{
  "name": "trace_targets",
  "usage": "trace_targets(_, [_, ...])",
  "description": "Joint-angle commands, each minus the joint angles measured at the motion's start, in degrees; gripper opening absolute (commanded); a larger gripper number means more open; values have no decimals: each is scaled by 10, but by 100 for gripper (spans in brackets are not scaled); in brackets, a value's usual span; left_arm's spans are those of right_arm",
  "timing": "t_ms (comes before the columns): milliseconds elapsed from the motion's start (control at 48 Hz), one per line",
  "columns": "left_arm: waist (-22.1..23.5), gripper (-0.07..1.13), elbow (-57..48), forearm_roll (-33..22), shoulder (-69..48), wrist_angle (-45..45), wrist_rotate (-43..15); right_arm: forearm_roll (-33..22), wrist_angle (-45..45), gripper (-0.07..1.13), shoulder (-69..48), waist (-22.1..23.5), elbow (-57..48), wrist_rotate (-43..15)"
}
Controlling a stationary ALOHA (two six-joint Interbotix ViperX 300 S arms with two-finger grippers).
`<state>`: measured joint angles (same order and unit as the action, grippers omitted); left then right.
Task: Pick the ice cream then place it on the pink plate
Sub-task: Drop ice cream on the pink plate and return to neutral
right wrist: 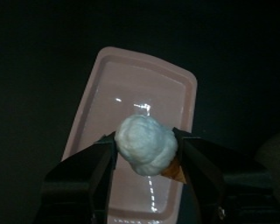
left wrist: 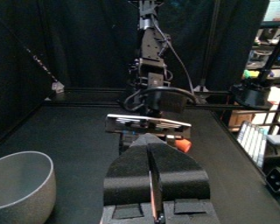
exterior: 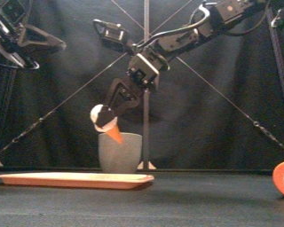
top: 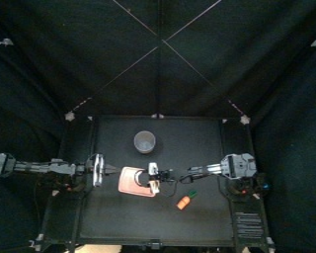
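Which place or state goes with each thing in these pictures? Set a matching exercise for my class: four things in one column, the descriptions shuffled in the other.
Things
1. ice cream
2. pink plate
3. grey cup
4. orange toy

Descriptions
A. lies on the table, nearer its front edge than the plate and to the plate's right
B. held in the air between the jaws of the right gripper
C. stands upright toward the back of the table
D. lies flat on the table below the held toy

Pairs: 1-B, 2-D, 3-C, 4-A
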<state>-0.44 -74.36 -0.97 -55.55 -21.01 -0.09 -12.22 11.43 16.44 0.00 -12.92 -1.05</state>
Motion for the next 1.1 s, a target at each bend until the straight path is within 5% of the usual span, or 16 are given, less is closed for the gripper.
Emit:
trace_targets(21, [-2, -3, 7, -1, 2, -1, 0, 10, -20, 85, -4, 3, 22, 2])
trace_targets(188, [-2, -3, 7, -1, 2, 4, 0, 17, -27, 105, 1, 7, 21, 1])
trace_targets(396, [-1, -3, 7, -1, 2, 7, 1, 6, -29, 105, -45, 8, 18, 3])
trace_targets(521, [-1, -3, 8, -1, 2, 6, 1, -5, -33, 105, -135, 46, -13, 2])
trace_targets(1104, [-2, -3, 10, -1, 0, 7, 2, 18, -232, 105, -567, 70, -362, 1])
